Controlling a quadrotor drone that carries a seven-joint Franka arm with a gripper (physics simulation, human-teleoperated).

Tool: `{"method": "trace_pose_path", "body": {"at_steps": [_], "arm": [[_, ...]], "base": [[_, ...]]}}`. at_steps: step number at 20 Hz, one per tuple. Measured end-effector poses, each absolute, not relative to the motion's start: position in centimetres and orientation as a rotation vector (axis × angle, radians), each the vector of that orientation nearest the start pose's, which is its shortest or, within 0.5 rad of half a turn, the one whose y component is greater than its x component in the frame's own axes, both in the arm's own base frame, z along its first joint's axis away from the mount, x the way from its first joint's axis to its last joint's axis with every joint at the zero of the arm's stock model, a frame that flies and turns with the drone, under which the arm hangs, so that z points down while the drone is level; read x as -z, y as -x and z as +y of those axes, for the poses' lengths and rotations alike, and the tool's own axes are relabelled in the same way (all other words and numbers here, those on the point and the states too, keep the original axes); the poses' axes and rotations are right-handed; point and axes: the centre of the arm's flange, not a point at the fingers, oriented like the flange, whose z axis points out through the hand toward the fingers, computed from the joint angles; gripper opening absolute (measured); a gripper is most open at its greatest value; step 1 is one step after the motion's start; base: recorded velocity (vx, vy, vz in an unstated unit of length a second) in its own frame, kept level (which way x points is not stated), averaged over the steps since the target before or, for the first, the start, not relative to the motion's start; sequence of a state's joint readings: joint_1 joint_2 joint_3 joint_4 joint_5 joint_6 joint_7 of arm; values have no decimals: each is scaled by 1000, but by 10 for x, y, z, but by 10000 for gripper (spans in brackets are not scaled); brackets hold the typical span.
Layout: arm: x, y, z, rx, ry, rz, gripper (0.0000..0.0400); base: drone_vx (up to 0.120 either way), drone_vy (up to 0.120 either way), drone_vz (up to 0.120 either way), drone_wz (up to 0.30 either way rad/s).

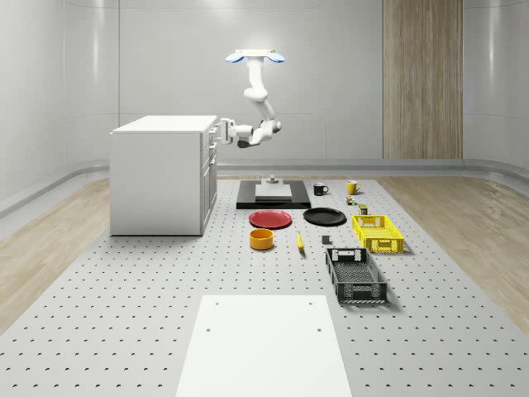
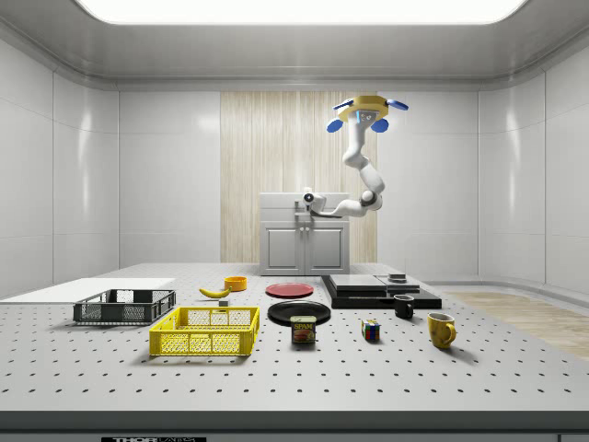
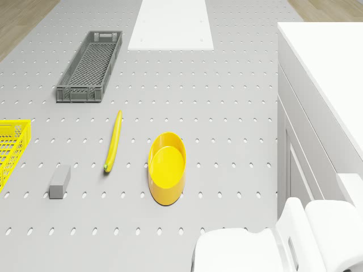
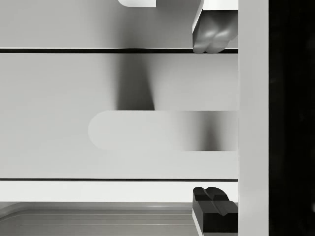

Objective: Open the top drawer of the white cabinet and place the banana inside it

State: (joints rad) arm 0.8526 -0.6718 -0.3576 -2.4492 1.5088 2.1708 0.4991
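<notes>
Here the top drawer (image 4: 147, 113) of the white cabinet (image 1: 157, 178) is seen shut, its bar handle (image 4: 162, 130) lying along the drawer front, directly ahead of the hand (image 4: 212, 118). The fingers (image 4: 211, 37) are held wide apart, straddling the handle's end and gripping nothing. The drone (image 1: 255, 56) hovers beside the cabinet front. The banana (image 3: 113, 140), slim and yellow, lies on the table (image 3: 227, 102) beside the yellow bowl (image 3: 167, 168), well apart from the hand.

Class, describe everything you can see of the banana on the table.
The banana is slim, yellow, gently curved, with a darker greenish tip. It lies flat on the perforated table, untouched, between the yellow bowl and a small grey block, apart from both. It has not yet been picked up.
</notes>
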Motion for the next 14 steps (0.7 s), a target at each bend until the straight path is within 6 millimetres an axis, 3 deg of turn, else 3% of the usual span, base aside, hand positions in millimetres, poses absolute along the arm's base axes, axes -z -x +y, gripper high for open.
{"method": "trace_pose_path", "body": {"at_steps": [5, 7, 9, 11, 14], "arm": [[-594, -346, 205, -613, 1482, 610, 400], [-594, -346, 206, -613, 1482, 610, 284], [-594, -346, 207, -613, 1482, 610, 214], [-594, -346, 207, -613, 1482, 610, 171], [-592, -347, 208, -602, 1488, 600, 151]], "base": [[0, 0, 0, 0], [0, 0, 0, 0], [0, 0, 0, 0], [0, 0, 0, 0], [0, 0, 0, 0]]}}
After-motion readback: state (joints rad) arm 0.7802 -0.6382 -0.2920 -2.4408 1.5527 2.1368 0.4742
